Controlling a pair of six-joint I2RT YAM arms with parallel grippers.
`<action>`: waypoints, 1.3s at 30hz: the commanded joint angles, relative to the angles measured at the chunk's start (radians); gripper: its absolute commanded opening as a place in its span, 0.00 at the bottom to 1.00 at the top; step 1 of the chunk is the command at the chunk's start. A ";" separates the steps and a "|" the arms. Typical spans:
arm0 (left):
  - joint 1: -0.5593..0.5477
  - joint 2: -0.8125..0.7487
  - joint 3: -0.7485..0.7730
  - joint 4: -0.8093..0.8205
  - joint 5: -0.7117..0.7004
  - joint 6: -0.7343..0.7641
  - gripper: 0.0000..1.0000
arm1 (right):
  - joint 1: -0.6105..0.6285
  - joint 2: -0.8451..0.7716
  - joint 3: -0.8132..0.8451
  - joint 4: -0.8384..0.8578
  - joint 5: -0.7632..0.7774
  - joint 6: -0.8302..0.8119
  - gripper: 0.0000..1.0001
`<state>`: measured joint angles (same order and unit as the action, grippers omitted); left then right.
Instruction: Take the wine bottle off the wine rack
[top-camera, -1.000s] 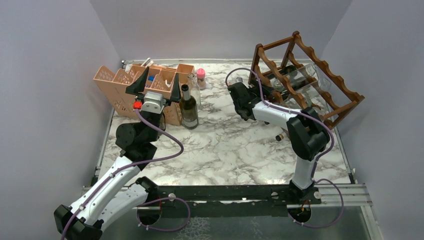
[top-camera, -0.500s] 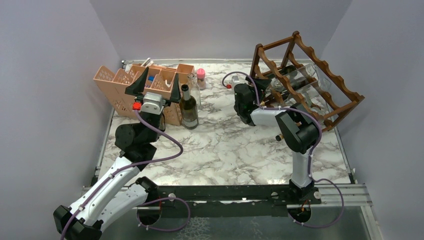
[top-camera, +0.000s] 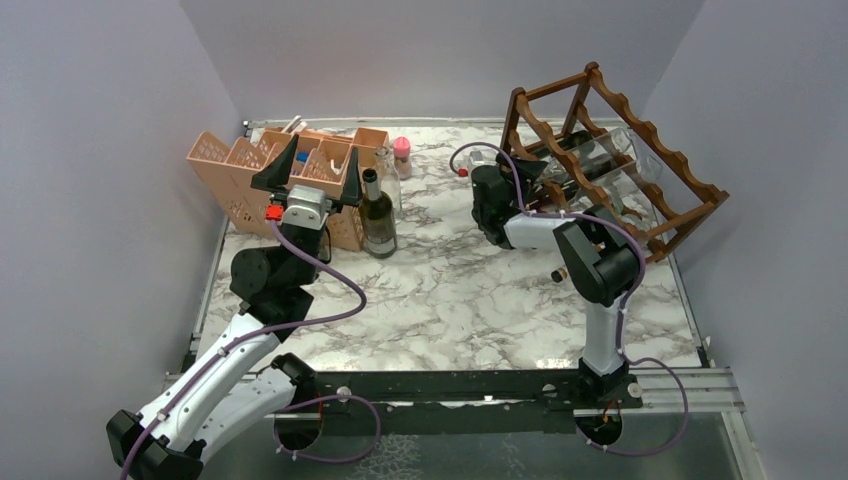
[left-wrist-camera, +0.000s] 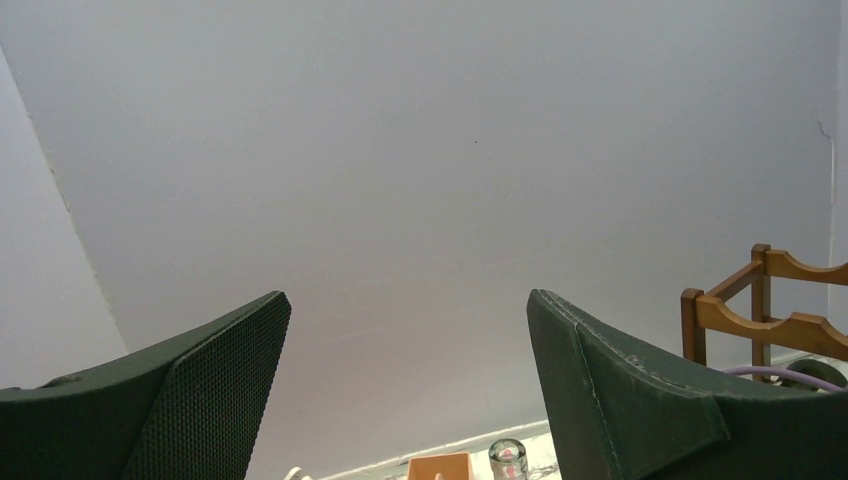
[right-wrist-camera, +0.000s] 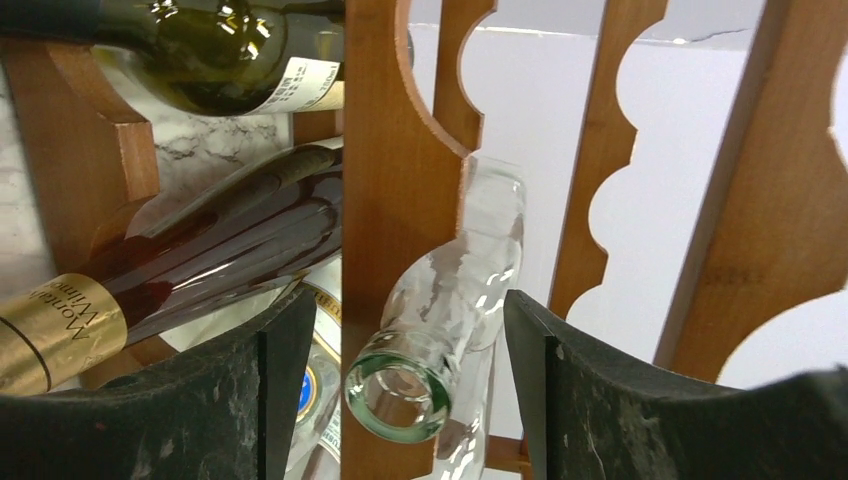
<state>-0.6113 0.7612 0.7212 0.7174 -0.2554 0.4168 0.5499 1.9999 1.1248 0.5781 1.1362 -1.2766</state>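
Observation:
The dark reddish-brown wine rack (top-camera: 640, 150) stands at the back right with several bottles lying in it. My right gripper (top-camera: 522, 183) is at its near end, open. In the right wrist view the gripper (right-wrist-camera: 410, 305) has its jaws on either side of the mouth of a clear glass bottle (right-wrist-camera: 440, 320) without touching it. That bottle pokes past a rack slat (right-wrist-camera: 385, 150). An amber bottle with gold foil (right-wrist-camera: 200, 250) and a dark green bottle (right-wrist-camera: 220, 50) lie to its left. My left gripper (top-camera: 315, 160) is open, empty and raised above the organiser.
A peach-pink lattice organiser (top-camera: 250, 165) stands at the back left. A dark wine bottle (top-camera: 377, 215) stands upright beside it, with a clear bottle (top-camera: 388, 170) and a pink-capped jar (top-camera: 402, 155) behind. A small cork-like piece (top-camera: 560, 272) lies by the rack.
My right gripper has moved towards the back, closer to the rack's near end, and the right elbow has swung in. The left arm has not moved.

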 joint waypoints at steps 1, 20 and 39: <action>-0.008 -0.006 -0.019 0.036 -0.013 0.005 0.94 | -0.006 -0.024 0.035 -0.131 -0.001 0.114 0.71; -0.009 -0.003 -0.020 0.035 -0.009 -0.002 0.94 | -0.005 -0.069 0.100 -0.355 -0.007 0.251 0.44; -0.009 -0.003 -0.020 0.035 -0.008 -0.007 0.94 | 0.095 -0.078 0.089 -0.486 0.030 0.384 0.12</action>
<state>-0.6159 0.7612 0.7212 0.7174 -0.2554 0.4160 0.5957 1.9408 1.2198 0.1703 1.1553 -0.9897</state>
